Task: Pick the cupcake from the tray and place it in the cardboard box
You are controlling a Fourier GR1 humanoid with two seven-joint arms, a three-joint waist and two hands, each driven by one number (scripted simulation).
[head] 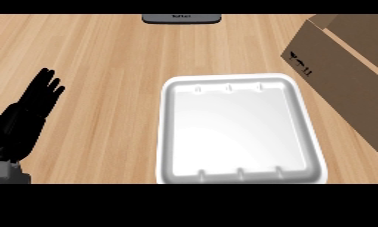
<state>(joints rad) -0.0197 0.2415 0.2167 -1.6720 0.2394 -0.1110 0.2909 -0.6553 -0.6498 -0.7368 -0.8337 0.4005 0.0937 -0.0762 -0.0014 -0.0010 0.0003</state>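
One robot hand [33, 103] shows in the head view, the left one, at the surface's [103, 61] left edge, its black fingers straight and pointing up, holding nothing and touching nothing, at rest on the end of its grey forearm in the lower left corner. The right robot hand does not show. Well apart from the left hand, toward the near edge of the pale wooden surface and right of the middle, lies the white tray [241, 171], a shallow rectangle with rounded corners and small ribs along its far and near walls; no cupcake can be seen on it. Near the tray, at the right edge, stands the cardboard box [339, 61], tilted in the view, with a small black mark on its side. At the far edge lies a dark grey flat object [181, 18].
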